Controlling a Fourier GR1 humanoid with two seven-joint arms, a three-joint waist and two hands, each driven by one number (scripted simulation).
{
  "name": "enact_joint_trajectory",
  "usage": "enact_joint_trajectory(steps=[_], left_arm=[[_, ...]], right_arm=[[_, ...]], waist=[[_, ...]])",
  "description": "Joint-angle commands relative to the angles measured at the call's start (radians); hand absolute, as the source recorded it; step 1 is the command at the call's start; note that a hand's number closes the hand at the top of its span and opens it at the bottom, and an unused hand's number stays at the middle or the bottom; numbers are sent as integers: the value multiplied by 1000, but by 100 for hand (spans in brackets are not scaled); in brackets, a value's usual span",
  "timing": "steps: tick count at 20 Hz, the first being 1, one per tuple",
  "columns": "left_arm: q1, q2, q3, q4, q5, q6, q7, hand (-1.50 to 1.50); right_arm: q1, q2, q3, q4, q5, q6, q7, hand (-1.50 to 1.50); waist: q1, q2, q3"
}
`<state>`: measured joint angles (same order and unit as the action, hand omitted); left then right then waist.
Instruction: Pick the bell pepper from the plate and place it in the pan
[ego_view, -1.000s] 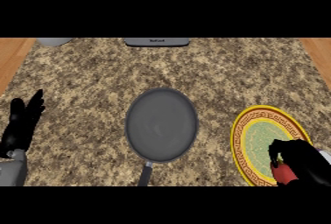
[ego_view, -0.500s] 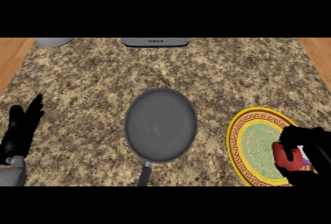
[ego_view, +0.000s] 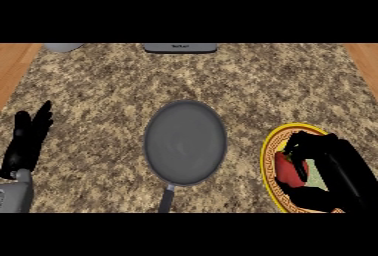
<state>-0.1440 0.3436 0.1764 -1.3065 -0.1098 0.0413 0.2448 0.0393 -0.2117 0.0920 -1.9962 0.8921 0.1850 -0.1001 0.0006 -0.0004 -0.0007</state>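
Over the last second the right hand (ego_view: 332, 167) has slid in over the plate (ego_view: 272, 150) at the right of the bench (ego_view: 111, 90), and its fingers (ego_view: 299, 145) now curl round the red bell pepper (ego_view: 288, 170), which looks lifted off the plate. The grasp seems made, so carrying it on toward the pan (ego_view: 184, 142), well apart to the left, comes next. The left hand (ego_view: 26, 142) rests at the left edge, fingers straight

1 head cam, steep downward look at counter (ego_view: 111, 85) top w/ pan (ego_view: 184, 142).
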Motion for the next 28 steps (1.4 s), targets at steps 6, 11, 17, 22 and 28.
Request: enact_joint_trajectory(steps=[6, 11, 17, 22, 28], left_arm=[[-18, 6, 13, 25, -2, -22, 9, 0], [6, -20, -25, -44, -31, -9, 27, 0], [-5, -21, -15, -72, -19, -22, 66, 0], [-40, -10, 12, 26, -16, -31, -3, 0], [-31, -82, -63, -6, -59, -2, 1, 0]], right_arm=[[-304, 207, 140, 242, 11, -36, 256, 150], [-515, 210, 212, 529, -56, -185, 365, 150], [-592, 211, 340, 826, -156, -428, 357, 150], [-779, 212, 368, 1157, -318, -525, 247, 150], [-735, 212, 474, 1236, -615, -622, 144, 150]], waist=[[10, 3, 0], [29, 5, 1], [25, 3, 1], [39, 10, 1], [84, 20, 3]])
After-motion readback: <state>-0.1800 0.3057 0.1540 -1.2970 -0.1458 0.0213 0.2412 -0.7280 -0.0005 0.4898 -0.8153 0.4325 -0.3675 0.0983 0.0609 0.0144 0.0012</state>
